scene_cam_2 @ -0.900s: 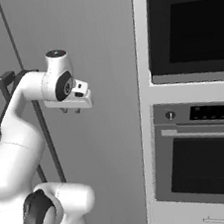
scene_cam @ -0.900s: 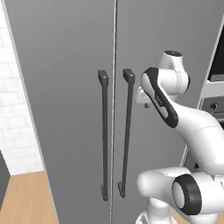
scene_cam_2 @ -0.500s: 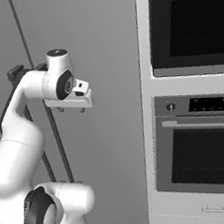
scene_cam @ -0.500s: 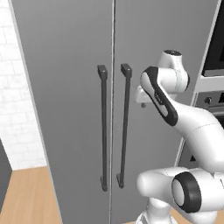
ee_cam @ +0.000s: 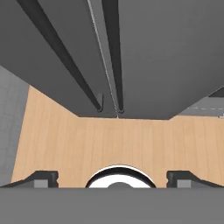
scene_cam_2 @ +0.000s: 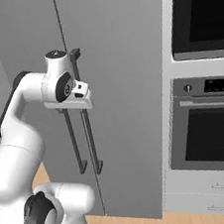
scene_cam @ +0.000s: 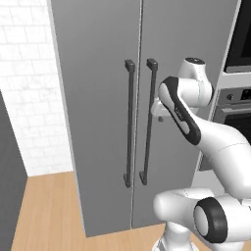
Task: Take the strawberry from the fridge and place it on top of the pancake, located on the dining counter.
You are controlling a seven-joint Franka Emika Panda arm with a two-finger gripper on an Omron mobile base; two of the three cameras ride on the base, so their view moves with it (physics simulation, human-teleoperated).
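Observation:
The fridge (scene_cam: 93, 98) stands right in front of me with both grey doors shut, so the strawberry is hidden. Its two dark bar handles (scene_cam: 129, 122) (scene_cam: 148, 122) run side by side along the door seam. My gripper (scene_cam: 158, 112) hangs in front of the right handle's upper part, well short of the right door, and points down. From the right, the gripper (scene_cam_2: 76, 104) overlaps that right handle (scene_cam_2: 90, 137) but hangs well short of it. In the hand view the gripper (ee_cam: 113, 179) is open, its fingertips (ee_cam: 43, 178) far apart with nothing between them, looking down both handles (ee_cam: 113, 52) to the floor. The pancake and the dining counter are out of view.
A built-in wall oven (scene_cam_2: 199, 17) and a lower oven (scene_cam_2: 212, 136) stand directly right of the fridge (scene_cam_2: 122, 57). A white brick wall (scene_cam: 29, 98) and a dark panel (scene_cam: 10, 186) lie to the left. Wooden floor (scene_cam: 44, 211) runs in front.
The fridge looks smaller and its foot has come into view in both base views, so the base has backed away from it. The arm holds the same pose.

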